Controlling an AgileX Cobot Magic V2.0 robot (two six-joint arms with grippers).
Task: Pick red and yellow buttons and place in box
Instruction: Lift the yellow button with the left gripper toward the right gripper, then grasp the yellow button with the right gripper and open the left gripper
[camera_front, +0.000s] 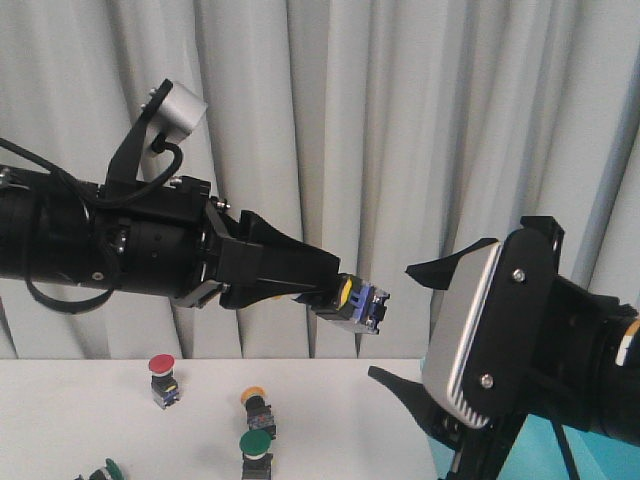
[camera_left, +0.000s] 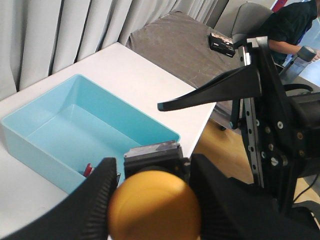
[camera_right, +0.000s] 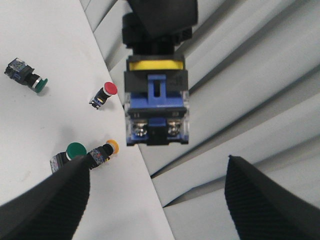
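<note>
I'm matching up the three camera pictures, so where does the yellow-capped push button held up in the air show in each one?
Front view: yellow-capped push button mid-frame, clamped in the left gripper.
Left wrist view: bottom centre, cap filling the foreground.
Right wrist view: top centre, blue terminal end facing the camera.
Shared landmark: the left gripper's black fingers.

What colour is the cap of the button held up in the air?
Yellow cap, clearest in the left wrist view.
</note>
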